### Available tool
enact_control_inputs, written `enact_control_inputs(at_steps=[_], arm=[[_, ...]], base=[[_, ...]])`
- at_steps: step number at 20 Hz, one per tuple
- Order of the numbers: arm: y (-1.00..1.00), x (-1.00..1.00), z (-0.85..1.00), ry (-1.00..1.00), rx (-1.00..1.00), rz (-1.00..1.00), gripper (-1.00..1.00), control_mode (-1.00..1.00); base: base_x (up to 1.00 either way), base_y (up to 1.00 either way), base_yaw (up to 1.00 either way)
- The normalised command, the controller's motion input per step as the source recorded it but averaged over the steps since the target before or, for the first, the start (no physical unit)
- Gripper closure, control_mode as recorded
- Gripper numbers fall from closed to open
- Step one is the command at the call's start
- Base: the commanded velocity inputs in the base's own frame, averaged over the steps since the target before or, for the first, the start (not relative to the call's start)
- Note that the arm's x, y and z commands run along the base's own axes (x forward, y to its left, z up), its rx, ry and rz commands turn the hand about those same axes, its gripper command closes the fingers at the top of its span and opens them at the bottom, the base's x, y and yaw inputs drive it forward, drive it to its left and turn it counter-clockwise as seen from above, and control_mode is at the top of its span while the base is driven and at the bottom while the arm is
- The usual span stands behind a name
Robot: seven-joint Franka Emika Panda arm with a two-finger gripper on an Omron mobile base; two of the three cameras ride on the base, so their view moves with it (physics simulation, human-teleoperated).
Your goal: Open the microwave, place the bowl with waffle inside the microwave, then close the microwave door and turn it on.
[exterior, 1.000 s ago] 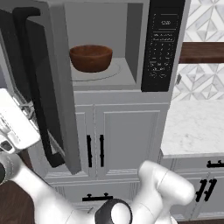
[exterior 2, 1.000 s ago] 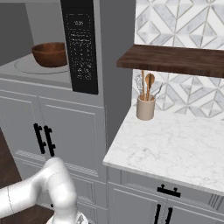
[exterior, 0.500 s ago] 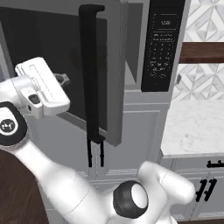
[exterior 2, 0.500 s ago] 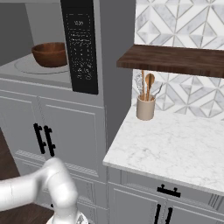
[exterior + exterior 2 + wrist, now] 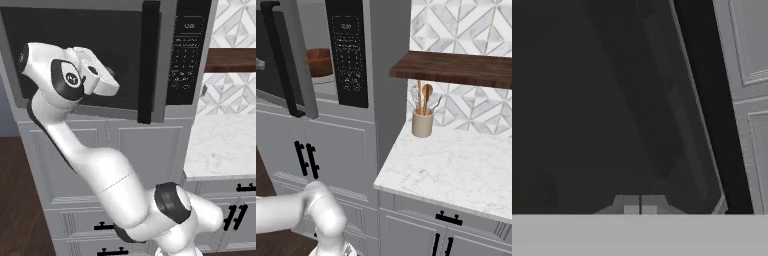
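We see the gripper [image 5: 640,209] pressed against the microwave door [image 5: 90,60], fingers closed together on nothing — the bowl [image 5: 319,61] sits inside, at nine o'clock of the keypad [image 5: 347,52].

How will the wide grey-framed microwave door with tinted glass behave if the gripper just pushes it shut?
The grey-framed, dark-glass microwave door looks rigid, so it should swing as one piece rather than flex. The gripper, fingers together, faces smooth glass and may slide sideways. A gap beside the tall black bar handle shows the brown bowl, so it probably isn't latched.
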Motion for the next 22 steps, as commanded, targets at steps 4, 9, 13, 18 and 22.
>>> enact_control_inputs(at_steps=[4, 9, 13, 18, 22], arm=[[-0.99, 1.0, 0.0, 0.02, 0.4, 0.16, 1.0, -1.0], [-0.56, 1.0, -0.12, -0.04, 0.36, 0.29, 1.0, -1.0], [-0.24, 1.0, -0.34, -0.07, 0.25, 0.31, 1.0, -1.0], [-0.01, 1.0, -0.72, -0.13, 0.09, 0.32, 1.0, -1.0], [0.0, 0.05, -1.0, -0.68, 0.0, 0.27, 1.0, -1.0]], base=[[0.0, 0.0, 0.0], [0.0, 0.0, 0.0], [0.0, 0.0, 0.0], [0.0, 0.0, 0.0], [0.0, 0.0, 0.0]])
